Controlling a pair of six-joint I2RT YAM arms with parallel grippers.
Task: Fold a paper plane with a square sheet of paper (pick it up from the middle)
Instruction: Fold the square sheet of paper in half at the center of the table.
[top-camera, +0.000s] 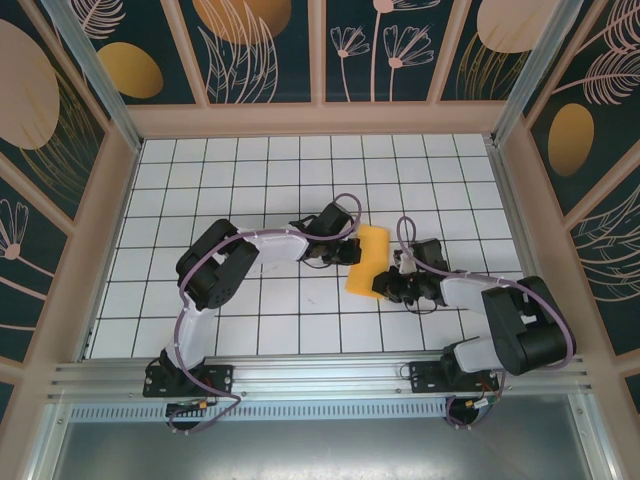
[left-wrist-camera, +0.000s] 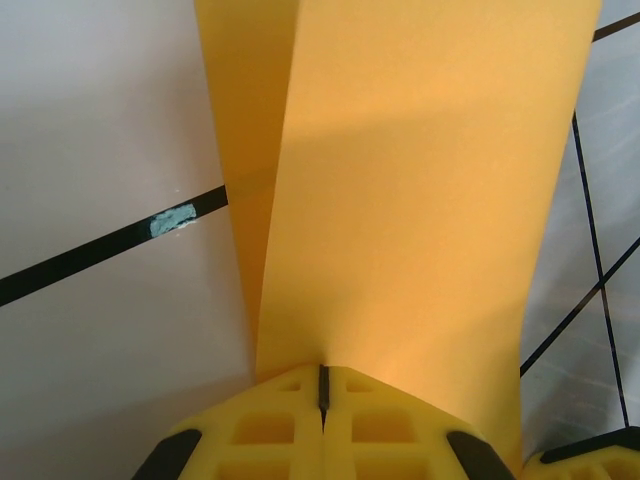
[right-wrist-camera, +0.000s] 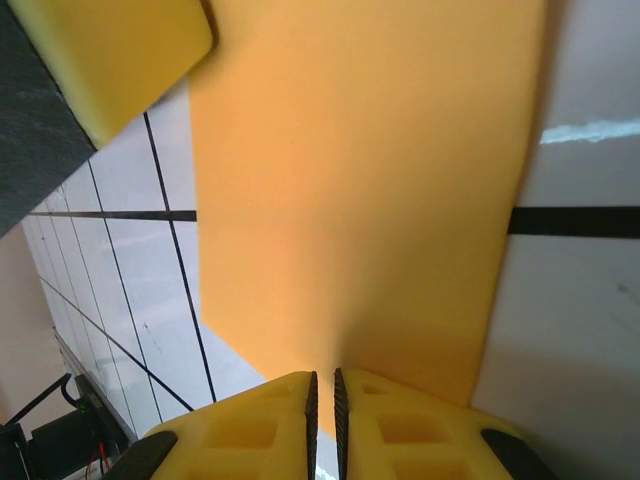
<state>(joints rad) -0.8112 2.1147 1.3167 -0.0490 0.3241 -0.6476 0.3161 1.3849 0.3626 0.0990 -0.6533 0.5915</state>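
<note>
The square sheet of paper (top-camera: 366, 258) is bright orange and folded into a narrow strip about two tiles long, lying near the table's middle. My left gripper (top-camera: 348, 252) is at its left edge and shut on it. In the left wrist view the paper (left-wrist-camera: 420, 200) rises in two layers out of that gripper's (left-wrist-camera: 323, 368) closed jaws. My right gripper (top-camera: 388, 288) is at the strip's near right edge. In the right wrist view its jaws (right-wrist-camera: 323, 375) stand almost together with a thin slit, tips over the paper's (right-wrist-camera: 360, 180) edge, nothing visibly between them.
The white gridded table (top-camera: 250, 170) is boxed in by pink-framed patterned walls (top-camera: 100, 200). An aluminium rail (top-camera: 320, 380) runs along the near edge by the arm bases. A yellow finger of the left gripper (right-wrist-camera: 110, 60) shows close to the paper's far corner.
</note>
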